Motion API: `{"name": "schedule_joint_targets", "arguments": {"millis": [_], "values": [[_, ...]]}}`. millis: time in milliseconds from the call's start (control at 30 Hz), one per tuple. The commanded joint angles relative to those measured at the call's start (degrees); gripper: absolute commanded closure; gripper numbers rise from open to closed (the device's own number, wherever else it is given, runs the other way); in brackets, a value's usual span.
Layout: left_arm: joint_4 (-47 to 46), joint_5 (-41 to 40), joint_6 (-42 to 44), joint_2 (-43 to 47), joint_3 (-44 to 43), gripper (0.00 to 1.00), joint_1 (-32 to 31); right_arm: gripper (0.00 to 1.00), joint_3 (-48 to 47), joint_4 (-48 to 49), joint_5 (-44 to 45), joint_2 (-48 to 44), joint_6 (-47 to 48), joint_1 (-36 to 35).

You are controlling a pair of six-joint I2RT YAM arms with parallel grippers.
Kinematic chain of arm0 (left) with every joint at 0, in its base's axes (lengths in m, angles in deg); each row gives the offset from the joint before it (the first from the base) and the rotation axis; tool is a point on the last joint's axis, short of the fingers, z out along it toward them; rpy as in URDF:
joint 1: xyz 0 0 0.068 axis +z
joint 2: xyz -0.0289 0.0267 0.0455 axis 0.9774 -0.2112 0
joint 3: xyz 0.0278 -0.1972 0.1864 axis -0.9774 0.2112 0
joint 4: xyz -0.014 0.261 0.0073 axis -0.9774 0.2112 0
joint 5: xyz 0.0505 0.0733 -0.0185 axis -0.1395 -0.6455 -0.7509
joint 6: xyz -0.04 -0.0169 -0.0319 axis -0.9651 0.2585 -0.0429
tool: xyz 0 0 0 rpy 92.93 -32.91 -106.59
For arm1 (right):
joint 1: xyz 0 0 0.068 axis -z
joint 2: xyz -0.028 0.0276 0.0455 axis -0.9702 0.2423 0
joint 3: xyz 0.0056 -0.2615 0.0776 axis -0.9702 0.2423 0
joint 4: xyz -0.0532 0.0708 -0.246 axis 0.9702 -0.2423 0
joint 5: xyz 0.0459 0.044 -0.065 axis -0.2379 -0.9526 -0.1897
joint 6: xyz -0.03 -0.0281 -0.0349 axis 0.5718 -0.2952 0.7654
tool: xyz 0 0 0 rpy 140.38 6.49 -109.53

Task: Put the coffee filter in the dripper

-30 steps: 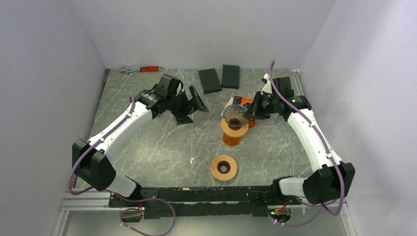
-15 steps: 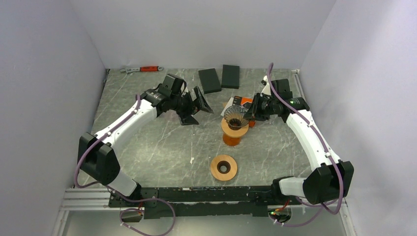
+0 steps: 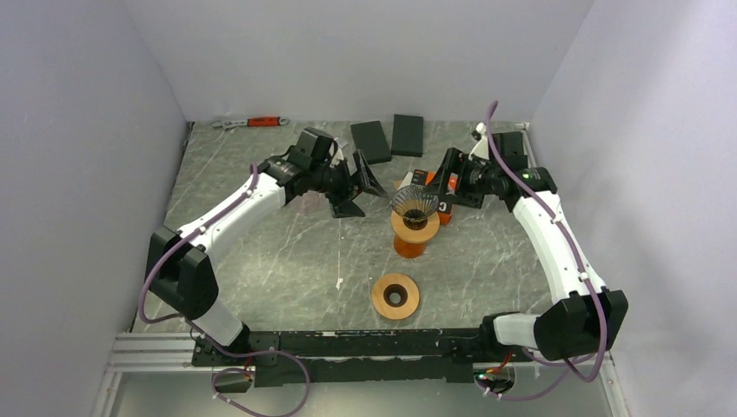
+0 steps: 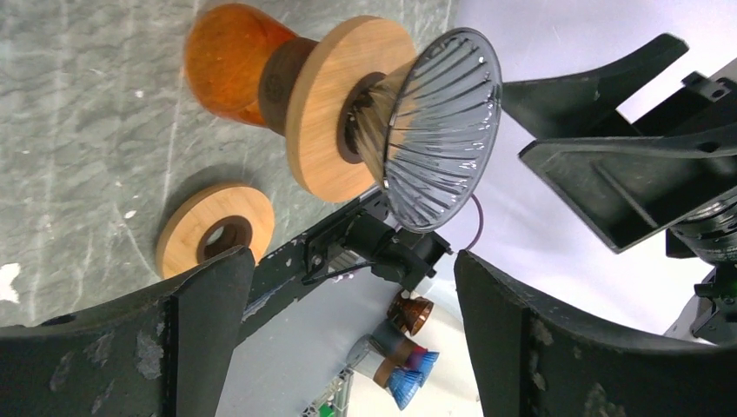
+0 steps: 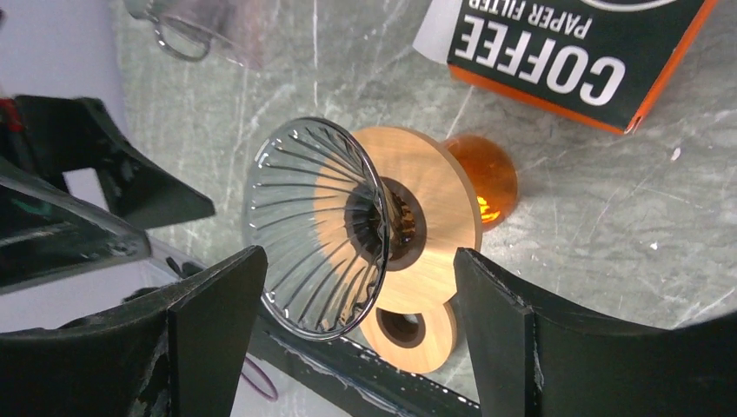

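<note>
Between both spread jaws, glass dripper (image 3: 414,201) atop orange carafe (image 3: 408,246)

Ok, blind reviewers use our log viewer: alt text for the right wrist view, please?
A ribbed glass cone dripper, no filter visible inside, sits on a round wooden collar, framed by the right gripper's open black fingers. A black-and-orange coffee paper filter box lies beyond on the grey marble table.
</note>
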Motion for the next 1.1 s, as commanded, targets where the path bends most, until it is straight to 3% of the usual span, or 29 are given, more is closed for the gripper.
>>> {"name": "schedule_joint_targets", "arguments": {"millis": [0,200,433,567,767,1067], "values": [[-4.04,2.72,-1.14,-2.13,-4.31,0.1,-2.29,0.17,-3.31,1.19,-6.39,-1.52,-1.87,4.04],[-7.43,5.46,-2.26,-6.24,-6.27,0.23,-3.95,0.19,-2.56,1.35,-12.09,0.88,-2.19,5.96],[-4.35,3.77,-1.97,-8.5,-7.76,0.29,-4.29,0.36,-0.28,1.46,-14.48,3.94,-2.22,5.93],[-7.46,4.43,-3.78,-8.96,-5.5,0.32,-4.31,0.42,0.18,1.08,-14.54,5.03,-1.61,5.96],[-7.56,5.4,-3.66,-10.71,-6.37,0.41,-5.13,0.65,2.21,1.29,-15.22,4.88,-1.09,5.93],[-8.84,5.61,-4.2,-10.97,-4.07,0.6,-6.07,0.74,6.69,2.54,-15.93,1.91,-1.44,5.92]]}}
